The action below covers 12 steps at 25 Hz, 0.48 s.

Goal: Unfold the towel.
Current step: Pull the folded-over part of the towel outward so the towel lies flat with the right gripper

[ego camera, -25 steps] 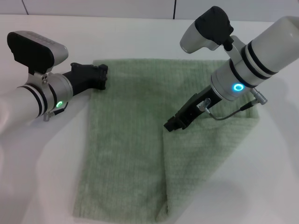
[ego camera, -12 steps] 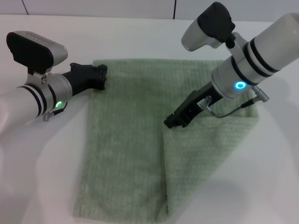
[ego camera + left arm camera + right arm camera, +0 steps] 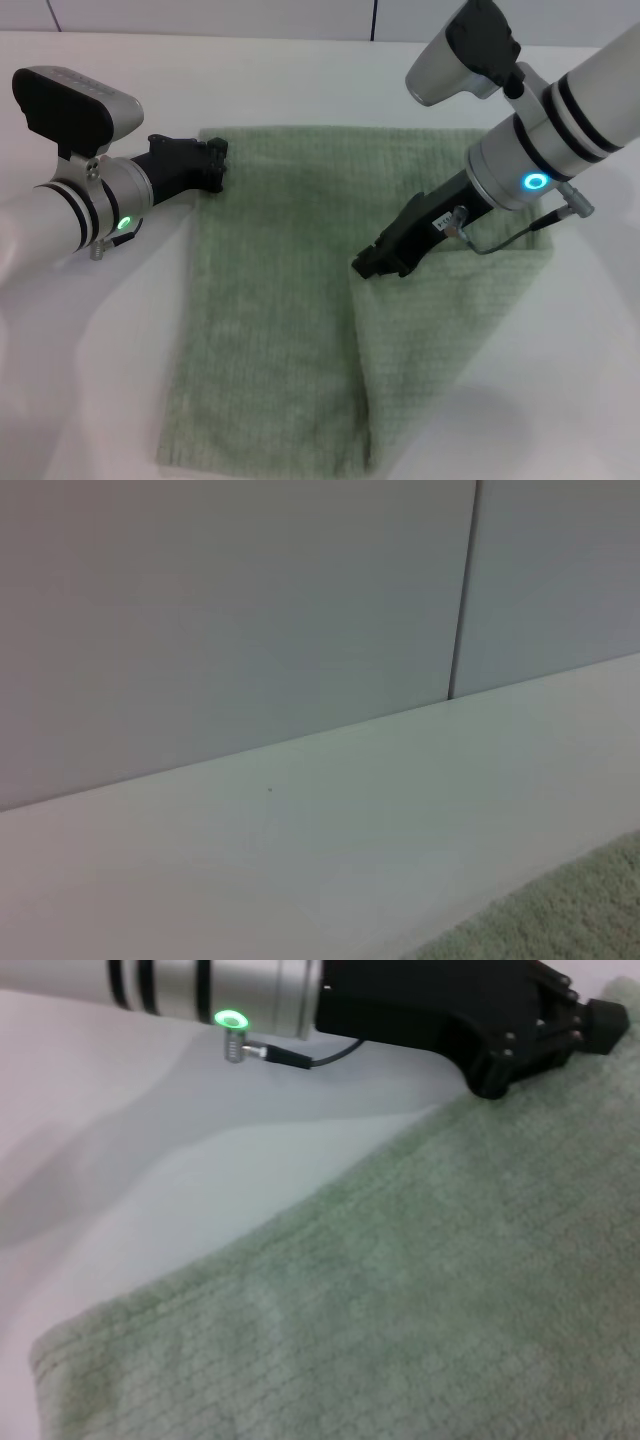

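Note:
The pale green towel (image 3: 270,300) lies on the white table (image 3: 90,380), with its right part folded over as a flap (image 3: 450,340). My right gripper (image 3: 368,268) is shut on the flap's far inner corner, low over the towel's middle. My left gripper (image 3: 218,166) is shut on the towel's far left corner. The right wrist view shows the towel (image 3: 420,1300) and, farther off, the left gripper (image 3: 596,1016) at its edge. The left wrist view shows only a bit of towel (image 3: 570,925).
The white table surrounds the towel on all sides. A grey wall with a dark seam (image 3: 462,590) stands behind the table. The flap's folded edge (image 3: 360,400) runs toward the near edge of the towel.
My right arm has moved a little to the right and up, and the flap's folded edge has shifted slightly right with it. The left arm has not moved.

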Motion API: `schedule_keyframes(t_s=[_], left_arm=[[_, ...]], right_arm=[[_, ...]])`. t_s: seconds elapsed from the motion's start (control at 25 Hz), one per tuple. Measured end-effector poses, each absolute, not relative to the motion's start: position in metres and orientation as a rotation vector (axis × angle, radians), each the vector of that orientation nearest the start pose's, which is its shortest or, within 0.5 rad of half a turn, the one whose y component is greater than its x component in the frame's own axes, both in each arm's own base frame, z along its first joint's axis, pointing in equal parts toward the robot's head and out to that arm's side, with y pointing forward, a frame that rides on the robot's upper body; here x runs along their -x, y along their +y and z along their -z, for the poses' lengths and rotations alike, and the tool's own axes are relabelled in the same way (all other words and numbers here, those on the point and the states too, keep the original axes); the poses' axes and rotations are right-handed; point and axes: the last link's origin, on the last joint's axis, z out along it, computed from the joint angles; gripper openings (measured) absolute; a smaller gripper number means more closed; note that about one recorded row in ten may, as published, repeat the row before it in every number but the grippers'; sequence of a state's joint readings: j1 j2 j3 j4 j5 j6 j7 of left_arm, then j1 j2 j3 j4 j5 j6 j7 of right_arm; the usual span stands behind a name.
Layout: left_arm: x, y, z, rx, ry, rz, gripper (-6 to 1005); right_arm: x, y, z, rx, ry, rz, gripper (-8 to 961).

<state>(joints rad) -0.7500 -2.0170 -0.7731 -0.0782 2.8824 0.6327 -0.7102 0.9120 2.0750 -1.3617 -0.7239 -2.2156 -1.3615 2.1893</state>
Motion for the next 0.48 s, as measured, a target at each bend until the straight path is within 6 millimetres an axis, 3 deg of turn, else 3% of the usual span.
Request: schedule_keyframes(t_s=[0.48], left_arm=[[0.298, 0.402, 0.063, 2.166, -0.731, 0.319, -1]], right_arm=[[-0.139, 0.359, 0.052, 3.117, 0.676, 0.252, 30]])
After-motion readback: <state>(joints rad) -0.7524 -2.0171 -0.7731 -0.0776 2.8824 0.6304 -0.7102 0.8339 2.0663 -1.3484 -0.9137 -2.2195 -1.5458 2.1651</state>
